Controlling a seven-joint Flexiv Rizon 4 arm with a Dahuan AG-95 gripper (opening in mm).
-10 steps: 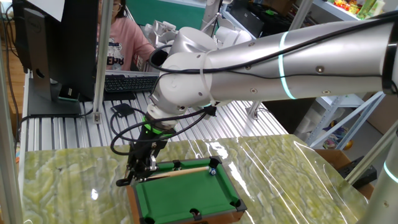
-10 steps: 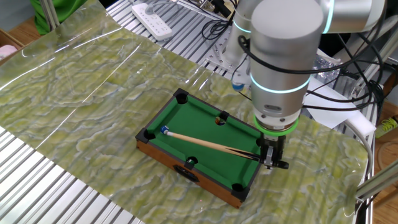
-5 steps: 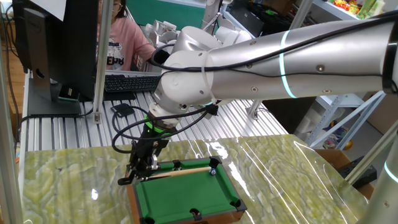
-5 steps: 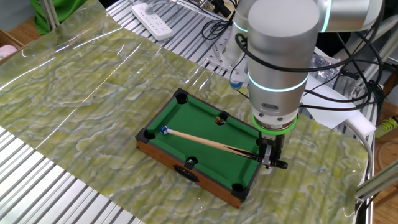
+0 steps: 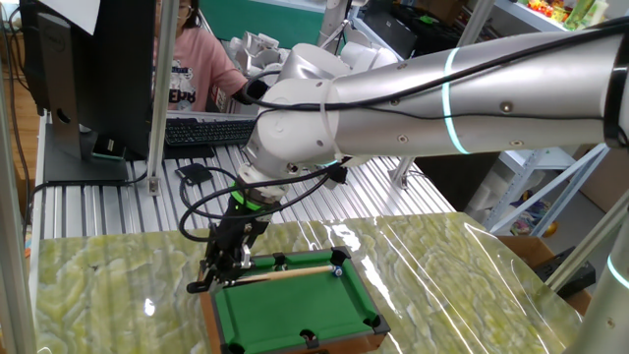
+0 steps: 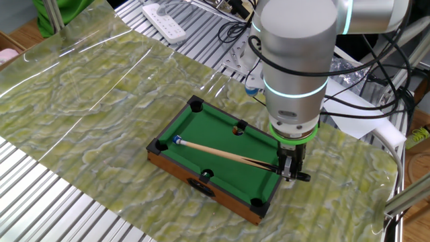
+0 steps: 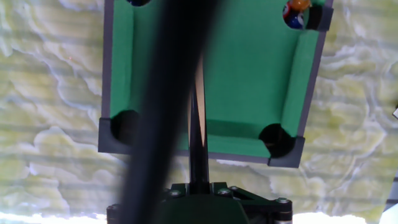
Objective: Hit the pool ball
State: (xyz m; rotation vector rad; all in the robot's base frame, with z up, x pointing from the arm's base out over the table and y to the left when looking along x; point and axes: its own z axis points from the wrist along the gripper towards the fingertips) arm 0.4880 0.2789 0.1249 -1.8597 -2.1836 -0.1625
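Green felt mini pool table (image 6: 222, 158) sits on the marbled mat. Gripper (image 6: 289, 176) is at its right end, jaws clamped on the black butt of the cue stick (image 6: 222, 154). Cue runs across the felt, its tip at the far left corner pocket, touching the pool ball (image 6: 178, 140).

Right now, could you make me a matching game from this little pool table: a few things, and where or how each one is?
1 cue stick
2 pool ball
3 tool
4 power strip

A by a corner pocket
B gripping the cue's black end
C on the metal slats
D reaching across the green felt

Pairs: 1-D, 2-A, 3-B, 4-C.
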